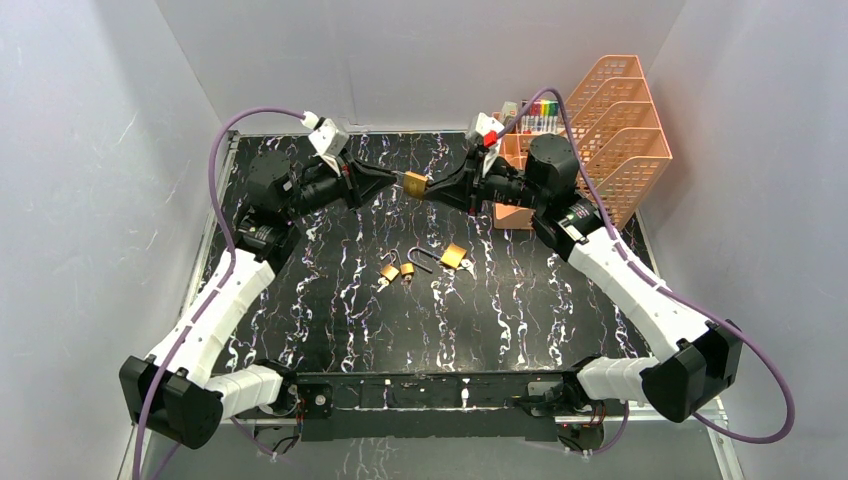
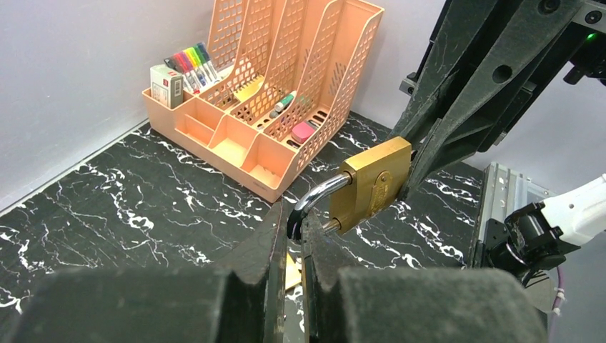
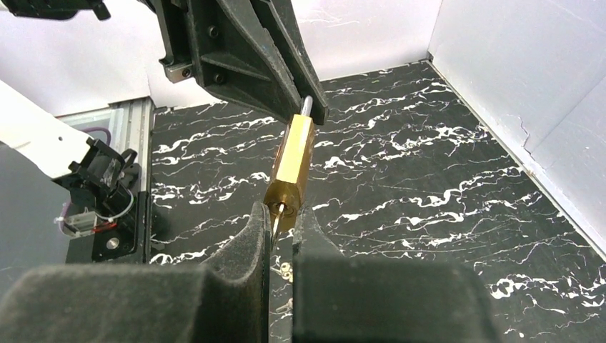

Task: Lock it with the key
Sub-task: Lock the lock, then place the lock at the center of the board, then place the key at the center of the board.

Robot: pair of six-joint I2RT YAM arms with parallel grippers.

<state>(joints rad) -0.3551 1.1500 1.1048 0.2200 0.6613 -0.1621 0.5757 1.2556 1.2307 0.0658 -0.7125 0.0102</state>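
Two grippers are sharing one brass padlock point(image 2: 371, 184) in mid-air above the back half of the table point(image 1: 330, 310). The left wrist view is showing what the overhead one cannot: the left gripper point(image 2: 294, 223) is pinching narrow on the curved steel shackle point(image 2: 318, 194), though whether that shackle is latched is not showing. The right wrist view is giving the other end, where the right gripper point(image 3: 280, 218) is squeezing tight on a thin key point(image 3: 275, 220) sitting in the keyhole at the padlock's base. The overhead view is catching the spare padlocks point(image 1: 453, 256) lying loose on the table, nearer the arm bases and well apart from the held one. White walls point(image 1: 90, 200) are closing in the left, back and right edges, and the orange organizer point(image 2: 286, 107) is crowding the back right corner just behind the right arm. The table is gleaming black with white marble veins, the organizer is showing perforated plastic, and the fingers are looking matte black and blocky.
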